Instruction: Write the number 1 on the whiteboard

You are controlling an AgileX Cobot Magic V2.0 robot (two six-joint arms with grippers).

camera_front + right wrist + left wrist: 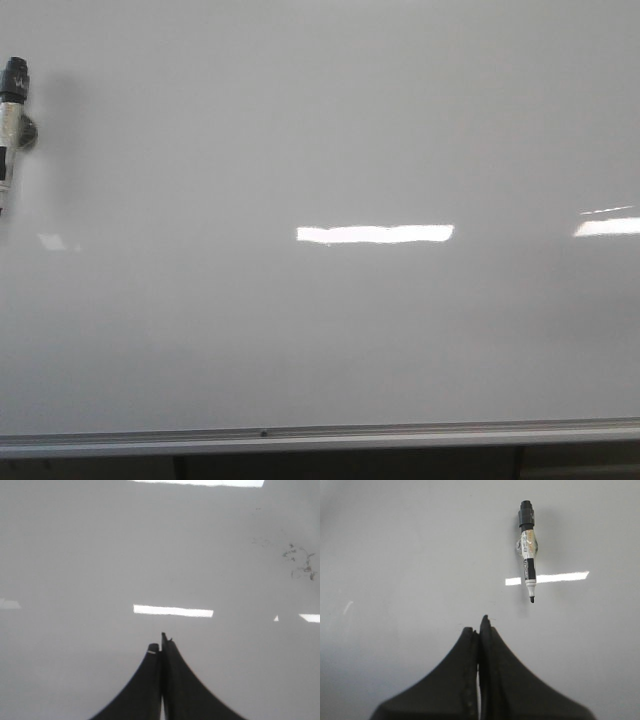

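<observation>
Whiteboard (320, 130) fills nearly the whole front view, glossy white-grey, with its silver frame rail (320, 437) running along the bottom edge of the frame. Bright rectangular light reflections (375, 234) sit at centre and at the right edge of that view. No number 1 stroke can be made out on the board surface in any view. A marker (10, 120) hangs against the board at the far left edge of the front view, black cap uppermost, partly cut off by the frame; the left wrist view shows the same marker in its upper right area, upright, cap at top and dark tip pointing down, with a clear wrapped lump at mid-body, crossing a light reflection. Left gripper (480, 627) appears at the bottom centre of its wrist view, black fingers pressed together and grasping nothing, apart from the marker. Right gripper (161, 642) is likewise clenched on nothing at the bottom centre of its view. Faint dark smudges (299, 562) mark the board in the upper right of the right wrist view.
</observation>
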